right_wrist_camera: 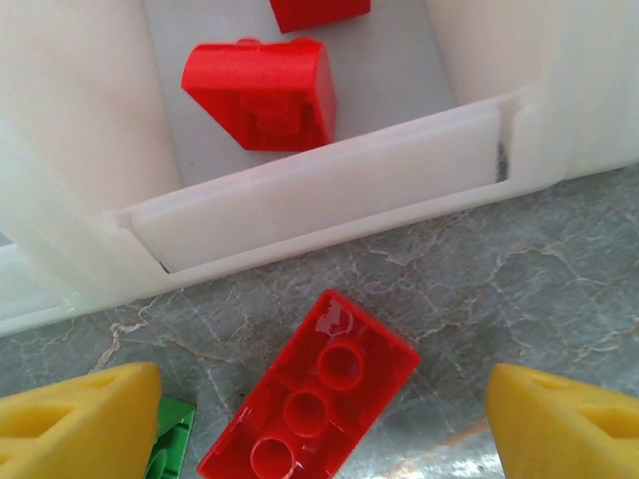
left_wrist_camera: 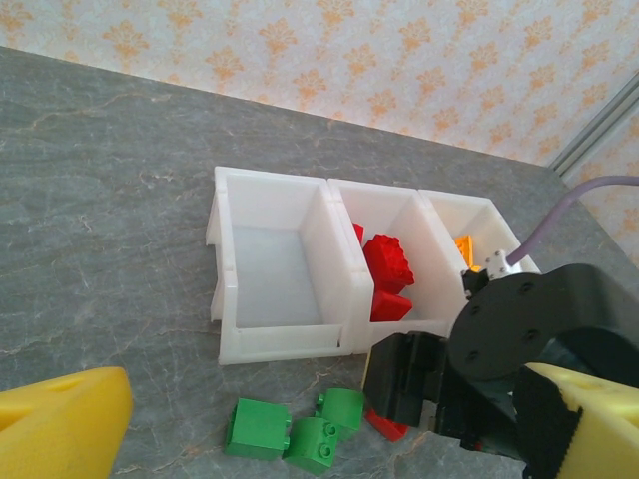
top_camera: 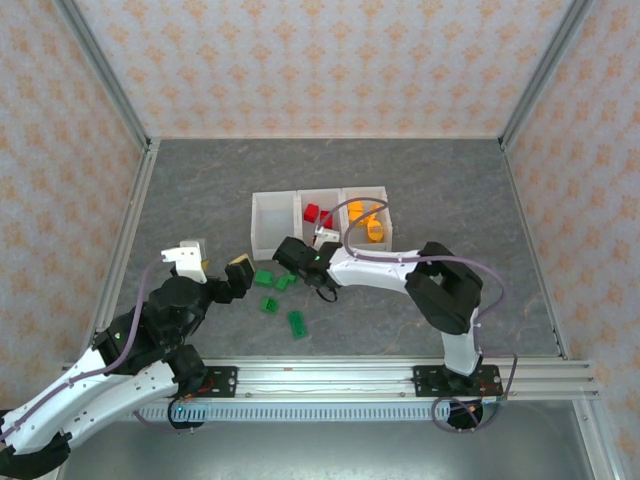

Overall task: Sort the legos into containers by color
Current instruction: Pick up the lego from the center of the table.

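Straddling the red lego (right_wrist_camera: 312,404) on the surface (right_wrist_camera: 519,259), my right hand (right_wrist_camera: 329,419) is spread apart, unclamped, the lego's long axis slanting between the fingers (right_wrist_camera: 80,419).

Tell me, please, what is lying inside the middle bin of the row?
Several red bricks lie inside the middle bin. Its near right corner is hidden behind the right arm, so more could sit there.
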Tool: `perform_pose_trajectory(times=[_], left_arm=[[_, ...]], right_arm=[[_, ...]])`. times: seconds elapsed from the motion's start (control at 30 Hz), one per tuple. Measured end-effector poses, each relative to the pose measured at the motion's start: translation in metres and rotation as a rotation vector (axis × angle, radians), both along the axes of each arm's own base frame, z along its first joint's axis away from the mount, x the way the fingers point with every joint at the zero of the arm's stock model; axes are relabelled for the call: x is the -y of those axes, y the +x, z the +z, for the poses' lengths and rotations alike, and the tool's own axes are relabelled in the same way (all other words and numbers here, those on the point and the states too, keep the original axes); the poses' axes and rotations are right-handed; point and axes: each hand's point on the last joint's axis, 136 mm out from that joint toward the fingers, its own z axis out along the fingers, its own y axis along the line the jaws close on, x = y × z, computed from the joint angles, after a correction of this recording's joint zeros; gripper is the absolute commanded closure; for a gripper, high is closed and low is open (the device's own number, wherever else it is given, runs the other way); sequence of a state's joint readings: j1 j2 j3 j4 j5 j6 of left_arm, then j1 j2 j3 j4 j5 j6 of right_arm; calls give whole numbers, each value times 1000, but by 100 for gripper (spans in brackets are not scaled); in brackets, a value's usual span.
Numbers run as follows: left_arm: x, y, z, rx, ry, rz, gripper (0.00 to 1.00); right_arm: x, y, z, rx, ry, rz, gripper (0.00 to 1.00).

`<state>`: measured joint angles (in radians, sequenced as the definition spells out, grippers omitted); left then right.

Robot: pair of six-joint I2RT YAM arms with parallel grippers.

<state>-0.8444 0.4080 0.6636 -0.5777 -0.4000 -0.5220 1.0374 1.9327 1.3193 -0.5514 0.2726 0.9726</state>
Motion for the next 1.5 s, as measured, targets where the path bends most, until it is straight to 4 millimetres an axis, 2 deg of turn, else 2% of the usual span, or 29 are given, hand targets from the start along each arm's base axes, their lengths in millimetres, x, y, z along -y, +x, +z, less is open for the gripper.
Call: perform_pose_trajectory(times=[0.13,0.47,0.57,0.67,0.83,0.93,1.03,1.2,1.33,1.4,1.5], left_arm=[[0,0,0,0,0,0,1],[1,0,-2,-4,3,-3,1],[1,0,-2,-4,3,-3,1],[1,0,-2,-4,3,-3,1],[1,0,-2,-4,3,-3,1],[1,0,-2,-4,4,-3,1],[1,1,-3,-8,8,-3,1],[2,1,-4,-10,9,-4,1],[2,1,-4,-10,10,-4,1],[2,1,-4,-13,12,-4,1],[3,2,-6,-18,17,-5,1]], right_arm=[[-3,1,-12,-11,-27,2,20],[-3,11,-19,24,-80,4,27],[0,9,-29,12,-110,12,31],[0,10,-29,19,-112,13,37],[4,8,-31,28,-117,19,41],[9,7,-31,36,-126,21,66],[15,6,-31,42,-137,20,72],[19,5,-31,45,-145,17,91],[28,0,-26,37,-171,24,99],[31,0,-16,46,-176,31,100],[28,1,8,84,-137,49,100]])
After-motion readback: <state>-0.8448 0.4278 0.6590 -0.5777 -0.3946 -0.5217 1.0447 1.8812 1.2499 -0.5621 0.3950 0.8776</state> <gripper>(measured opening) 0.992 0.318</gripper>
